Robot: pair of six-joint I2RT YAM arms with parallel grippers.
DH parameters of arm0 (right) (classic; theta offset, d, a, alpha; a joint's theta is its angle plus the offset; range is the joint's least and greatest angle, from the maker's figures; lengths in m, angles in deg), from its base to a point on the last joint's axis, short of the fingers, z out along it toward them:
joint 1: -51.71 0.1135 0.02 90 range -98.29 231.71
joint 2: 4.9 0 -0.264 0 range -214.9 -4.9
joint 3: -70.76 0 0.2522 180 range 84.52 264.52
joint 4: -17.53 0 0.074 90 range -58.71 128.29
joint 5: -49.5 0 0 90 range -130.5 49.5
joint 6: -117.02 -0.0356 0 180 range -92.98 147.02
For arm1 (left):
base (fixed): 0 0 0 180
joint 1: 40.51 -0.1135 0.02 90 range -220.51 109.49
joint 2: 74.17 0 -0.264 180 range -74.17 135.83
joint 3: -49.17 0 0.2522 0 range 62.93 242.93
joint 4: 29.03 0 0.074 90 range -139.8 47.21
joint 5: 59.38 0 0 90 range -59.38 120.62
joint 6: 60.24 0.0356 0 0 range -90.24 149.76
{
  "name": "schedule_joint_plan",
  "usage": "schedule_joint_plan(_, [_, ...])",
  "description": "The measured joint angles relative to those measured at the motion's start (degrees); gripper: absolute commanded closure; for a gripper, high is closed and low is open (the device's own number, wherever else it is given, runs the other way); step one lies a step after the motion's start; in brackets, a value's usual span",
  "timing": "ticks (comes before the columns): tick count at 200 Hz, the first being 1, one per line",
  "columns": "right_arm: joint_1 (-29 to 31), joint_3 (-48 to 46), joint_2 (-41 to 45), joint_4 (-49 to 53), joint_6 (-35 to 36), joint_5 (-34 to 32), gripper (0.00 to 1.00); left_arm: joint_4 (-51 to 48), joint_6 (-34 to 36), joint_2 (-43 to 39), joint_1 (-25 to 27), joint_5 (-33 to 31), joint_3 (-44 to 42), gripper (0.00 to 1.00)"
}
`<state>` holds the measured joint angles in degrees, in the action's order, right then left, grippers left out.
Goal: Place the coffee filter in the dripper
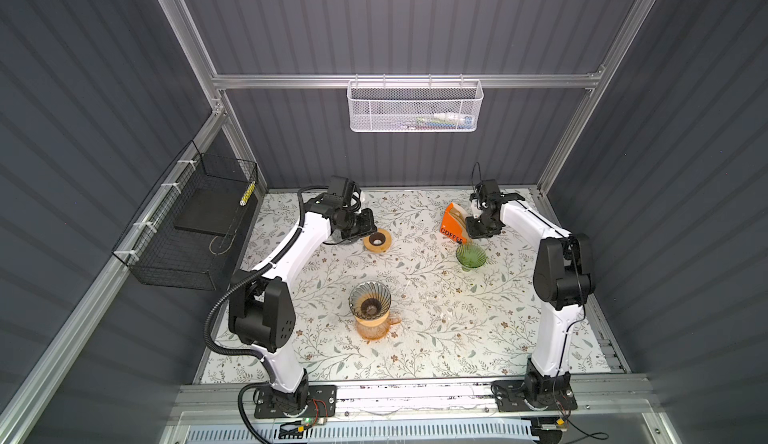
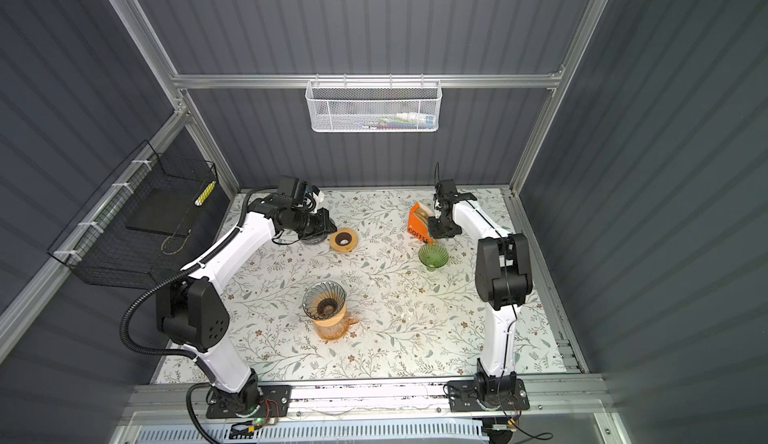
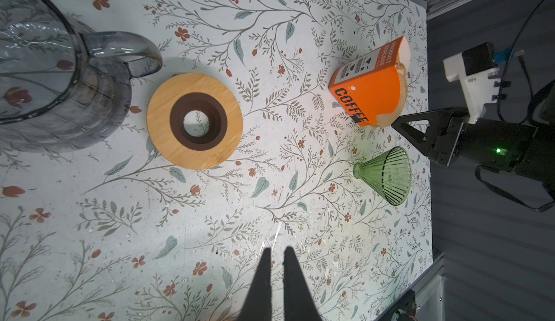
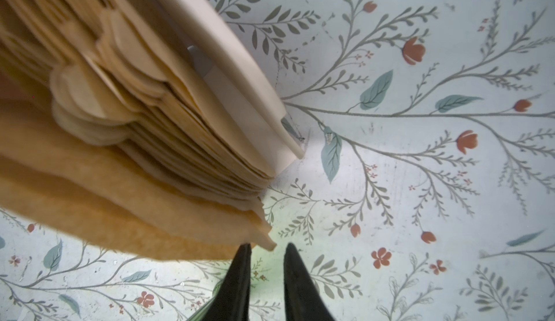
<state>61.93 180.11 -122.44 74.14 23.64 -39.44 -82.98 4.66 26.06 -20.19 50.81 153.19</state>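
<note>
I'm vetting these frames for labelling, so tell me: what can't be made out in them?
White mesh basket, both top views: contents too small, screened by the mesh.
Right claw: in both top views its own wrist hides the tips.
Grey glass vessel, left wrist view: cut off by the frame edge.
Coffee filters, right wrist view: blurred up close, uncountable.

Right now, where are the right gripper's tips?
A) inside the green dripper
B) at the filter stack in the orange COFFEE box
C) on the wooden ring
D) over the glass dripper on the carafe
B: in the right wrist view the right gripper has its tips at the corner of the paper filters sticking out of the orange COFFEE box.
</note>
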Motion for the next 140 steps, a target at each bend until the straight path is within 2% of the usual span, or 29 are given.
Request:
schedule_joint_plan(107, [0.00,1.01,-2.56,0.02,0.50,0.00,0.75,0.00,0.00,0.00,0.00,-0.02,0.00,0.88])
schedule_joint_plan(140, [0.02,1.40,-2.95,0.07,0.50,0.04,0.78,0.00,0.00,0.00,0.00,0.00,0.00,0.88])
